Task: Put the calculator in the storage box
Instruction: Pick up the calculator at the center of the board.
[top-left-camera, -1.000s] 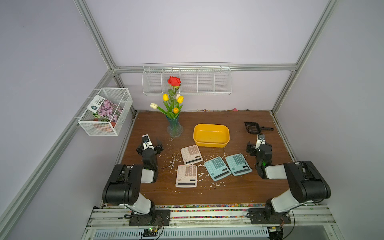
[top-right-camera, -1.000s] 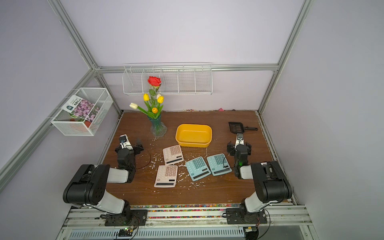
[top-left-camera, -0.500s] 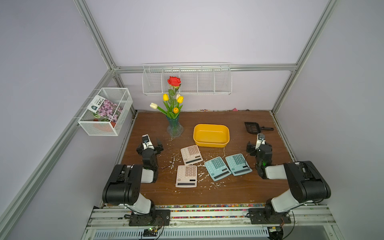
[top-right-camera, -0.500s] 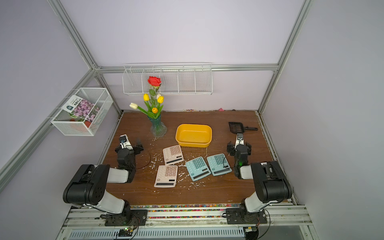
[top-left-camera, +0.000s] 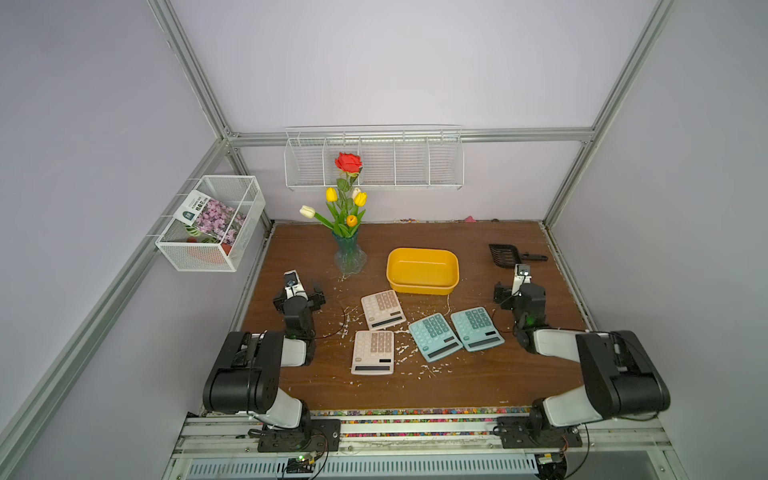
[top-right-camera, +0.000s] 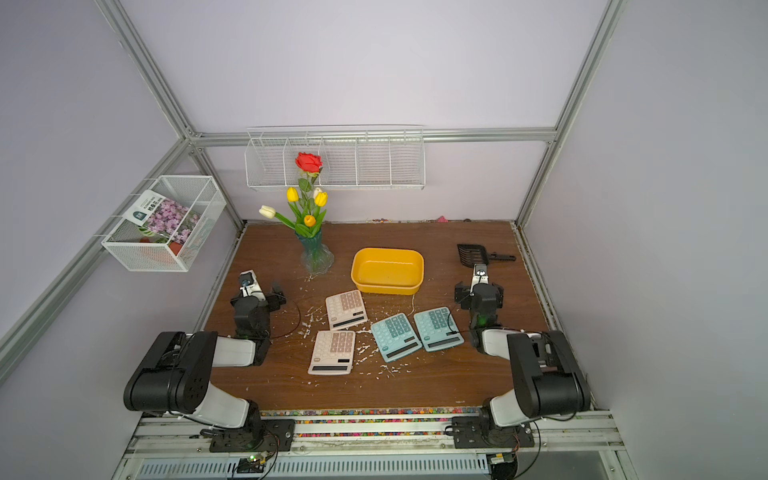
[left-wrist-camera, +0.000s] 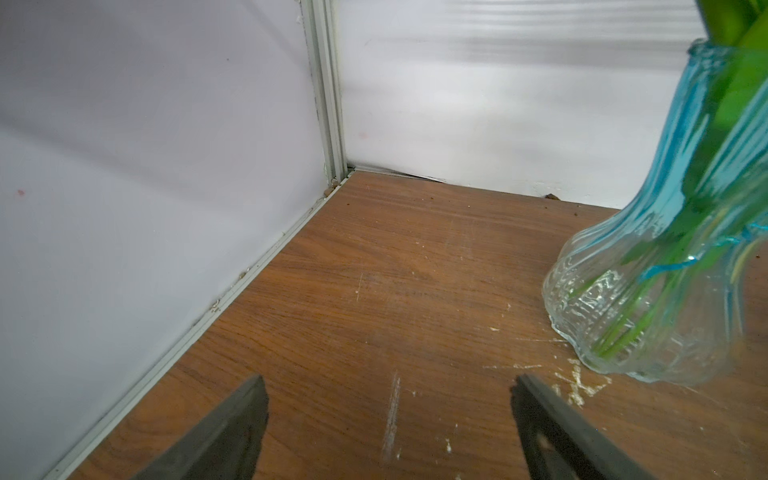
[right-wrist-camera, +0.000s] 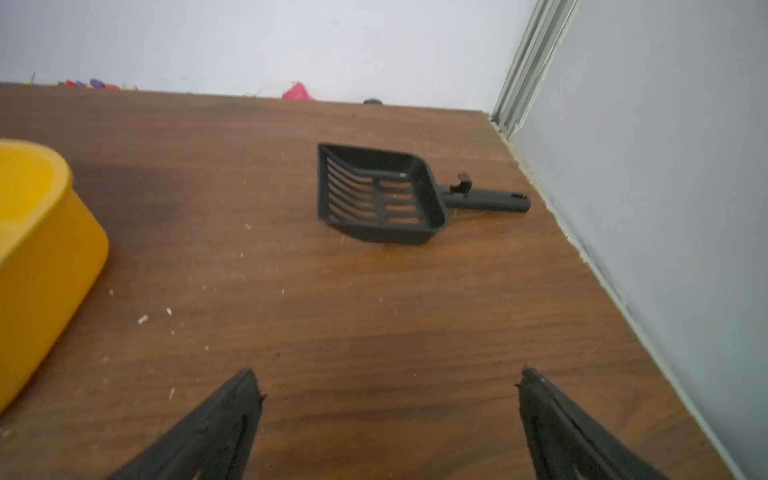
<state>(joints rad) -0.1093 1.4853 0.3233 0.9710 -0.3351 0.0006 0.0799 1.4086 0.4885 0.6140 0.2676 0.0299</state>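
Calculators, two beige and two teal, are lying flat mid-frame in a top view, just below the empty yellow storage box. Left hand and right hand are hovering released either side, grasping nothing, apparently readying a pick.

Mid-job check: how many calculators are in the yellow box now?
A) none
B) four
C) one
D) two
A: the box holds no calculator in both top views; both beige calculators and both teal calculators lie on the table in front of it.
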